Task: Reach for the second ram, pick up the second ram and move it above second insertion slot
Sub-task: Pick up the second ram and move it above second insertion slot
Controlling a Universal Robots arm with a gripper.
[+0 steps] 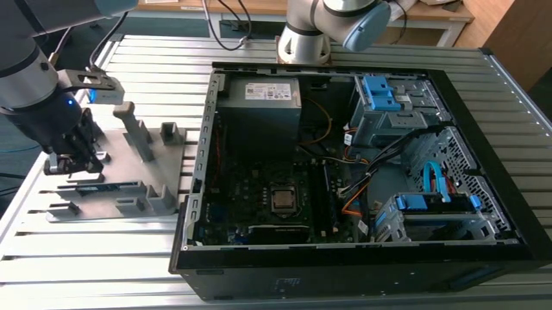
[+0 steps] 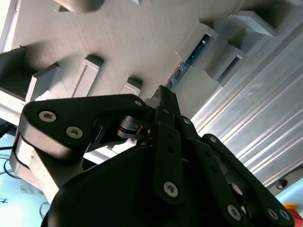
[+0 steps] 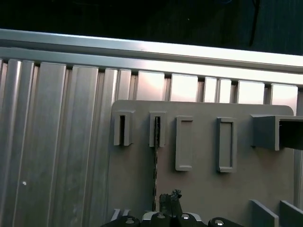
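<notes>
The pincer (image 3: 170, 197), open or closed I cannot tell, is hovering just beside the second ram (image 3: 155, 165), which is standing edge-up in the holder plate (image 3: 203, 194), presumably for easy grasping.

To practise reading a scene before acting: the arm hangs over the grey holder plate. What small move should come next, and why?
Probably nudge the gripper sideways to centre over the second ram. In the first wrist view it stands on edge in the holder plate, beside the gripper, not under it.
</notes>
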